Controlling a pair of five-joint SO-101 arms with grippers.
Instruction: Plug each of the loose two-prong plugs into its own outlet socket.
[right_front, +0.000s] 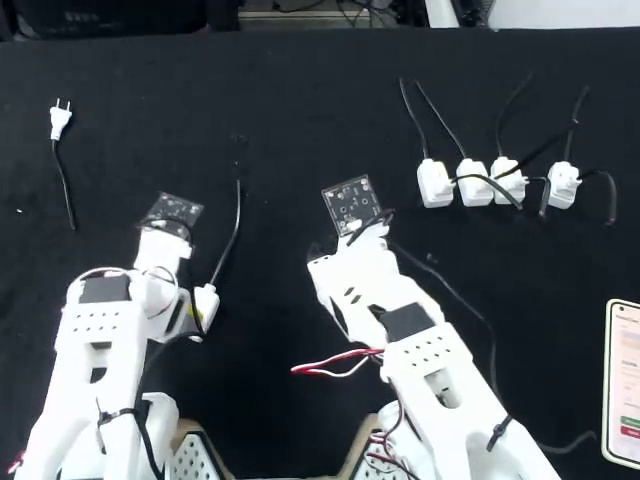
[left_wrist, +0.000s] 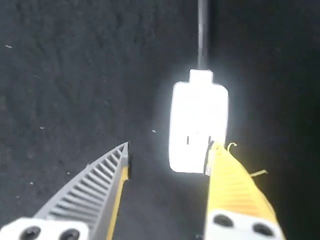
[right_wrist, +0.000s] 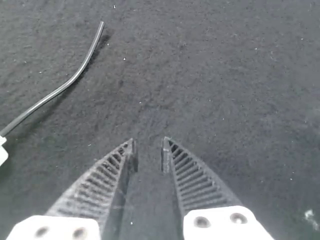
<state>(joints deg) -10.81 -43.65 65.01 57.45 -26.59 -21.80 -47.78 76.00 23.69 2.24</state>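
Bare black table (right_front: 300, 100) lies between a loose plug (right_front: 60, 118) at far left and a row of 4 sockets (right_front: 474, 184) at far right, cords (right_front: 440, 120) trailing toward the far edge. A 5th socket (left_wrist: 197, 120) sits touching 1 finger of the wide-spread left gripper (left_wrist: 168, 146), its cord (left_wrist: 202, 30) running straight ahead. Before the narrowly parted right gripper (right_wrist: 148, 142), a thin cord (right_wrist: 75, 77) crosses off to 1 side. A phone (right_front: 625, 380) lies at the right edge.

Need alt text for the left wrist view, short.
A white outlet socket lies on black cloth, its two slots facing the camera, a black cable leading away. The left hand is open at it: the yellow finger overlaps one edge, and the grey finger stands clear on the other side.
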